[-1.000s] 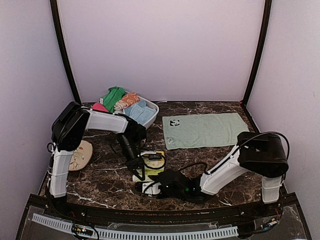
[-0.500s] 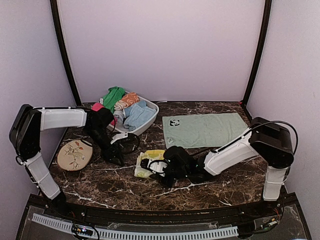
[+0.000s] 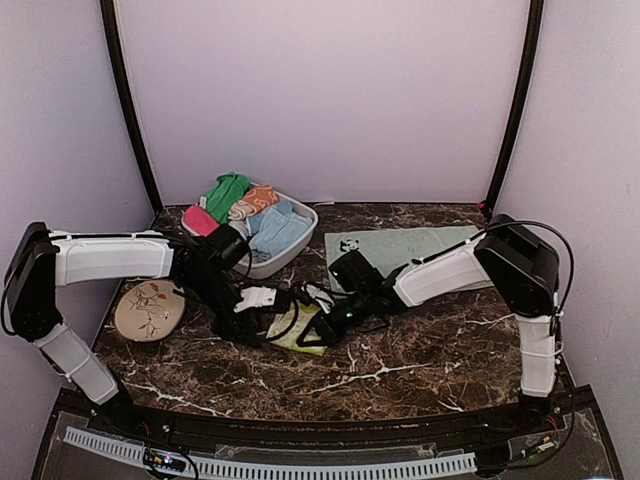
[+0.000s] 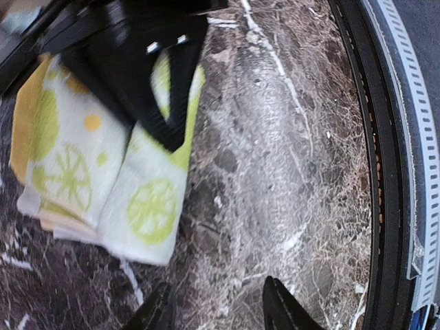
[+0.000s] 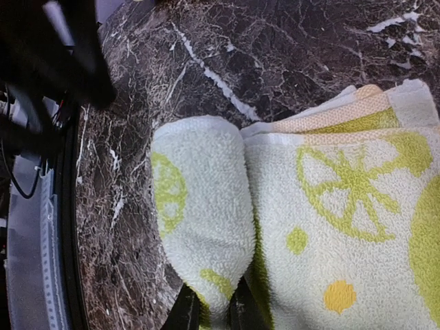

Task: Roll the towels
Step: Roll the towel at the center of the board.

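The yellow-lime patterned towel lies folded at the table's middle, with one edge curled into a small roll. My right gripper is shut on that rolled edge; in the top view it reaches in from the right. My left gripper is open and empty over bare marble, just front-left of the towel; it also shows in the top view. The pale mint towel with its panda patch lies flat at the back right. The hot-pink towel sits in the basket.
A white basket at the back left holds green, orange and blue cloths. A round flowered plate lies at the left. The table's black front rail runs close by the left gripper.
My right arm has shifted slightly toward the back, and its gripper has closed on the yellow-lime towel. My left gripper pulled away to the left, then came back beside the towel.
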Motion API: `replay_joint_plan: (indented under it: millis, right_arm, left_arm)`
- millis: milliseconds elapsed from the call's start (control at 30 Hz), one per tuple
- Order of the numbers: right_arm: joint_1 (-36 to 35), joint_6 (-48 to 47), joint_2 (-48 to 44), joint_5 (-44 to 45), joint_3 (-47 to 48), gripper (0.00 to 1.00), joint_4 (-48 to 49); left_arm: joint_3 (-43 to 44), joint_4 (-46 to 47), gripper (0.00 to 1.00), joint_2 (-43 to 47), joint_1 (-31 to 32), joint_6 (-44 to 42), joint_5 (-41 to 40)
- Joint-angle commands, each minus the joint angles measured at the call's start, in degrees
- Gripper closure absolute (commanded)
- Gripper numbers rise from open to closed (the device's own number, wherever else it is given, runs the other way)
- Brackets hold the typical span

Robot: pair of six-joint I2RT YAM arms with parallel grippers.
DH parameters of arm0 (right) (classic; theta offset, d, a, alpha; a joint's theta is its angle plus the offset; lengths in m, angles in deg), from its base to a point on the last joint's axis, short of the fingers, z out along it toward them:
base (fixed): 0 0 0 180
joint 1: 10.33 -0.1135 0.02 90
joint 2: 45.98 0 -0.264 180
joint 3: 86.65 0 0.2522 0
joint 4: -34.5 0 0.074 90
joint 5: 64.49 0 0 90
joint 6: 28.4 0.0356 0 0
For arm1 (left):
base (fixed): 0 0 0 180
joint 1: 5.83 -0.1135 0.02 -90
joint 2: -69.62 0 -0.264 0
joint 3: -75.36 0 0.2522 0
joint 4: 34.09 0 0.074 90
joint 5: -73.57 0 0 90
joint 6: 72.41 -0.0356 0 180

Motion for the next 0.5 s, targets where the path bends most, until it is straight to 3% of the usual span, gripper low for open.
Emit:
replay_joint_plan:
  millis: [0,133,467]
  right_arm:
    - [0.64,5.33,5.12,-5.02,2.42,1.00,-10.34]
    - [1.45,7.33,6.22,-6.73,3.22,1.00,-11.44]
    - [2.47,11.63,6.90,-10.19,3.18,0.99,-9.76]
  left_arm:
    - [0.11,6.34,0.54,0.74,7.17,-1.13,-8.11]
    - [3.74,10.20,0.56,-3.02,9.29,-1.96,-11.75]
    - [2.47,16.53,0.60,-9.99,10.52,-1.25,-14.01]
